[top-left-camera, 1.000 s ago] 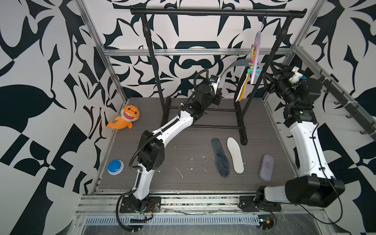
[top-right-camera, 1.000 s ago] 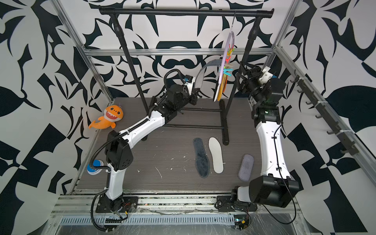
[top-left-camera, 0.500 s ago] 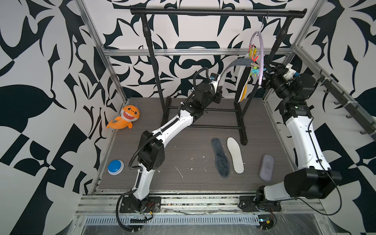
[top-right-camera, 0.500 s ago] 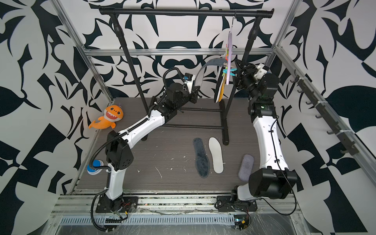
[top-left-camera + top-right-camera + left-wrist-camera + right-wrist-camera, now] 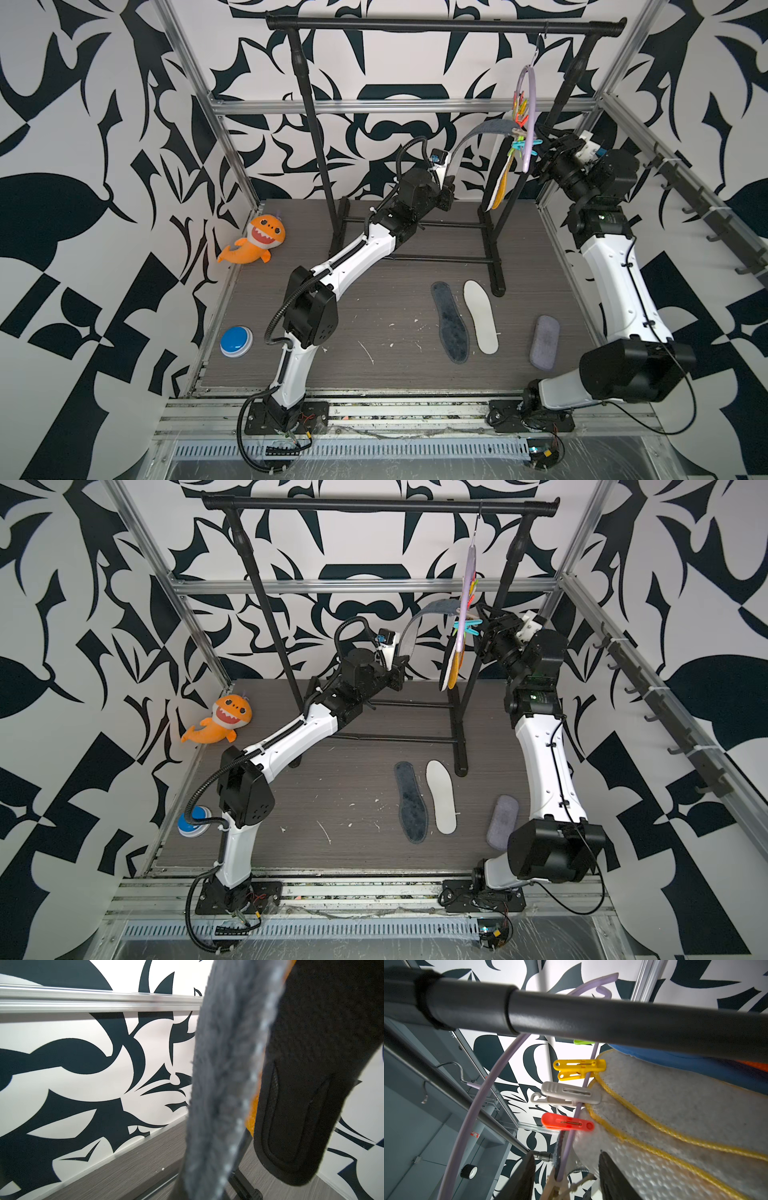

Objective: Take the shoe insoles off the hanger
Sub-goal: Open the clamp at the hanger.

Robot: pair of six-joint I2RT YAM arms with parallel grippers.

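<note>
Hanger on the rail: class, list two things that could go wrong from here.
1. The left gripper holds the grey-blue insole taut sideways while it is pegged; a harder tug might swing the hanger or lift its hook off the rail.
2. The right gripper has open jaws straddling the hanger's bar among the pegs; closing could pinch the wrong peg.

A grey insole (image 5: pixel 478 135) arcs from the hanger (image 5: pixel 528 164) to the left jaws.
</note>
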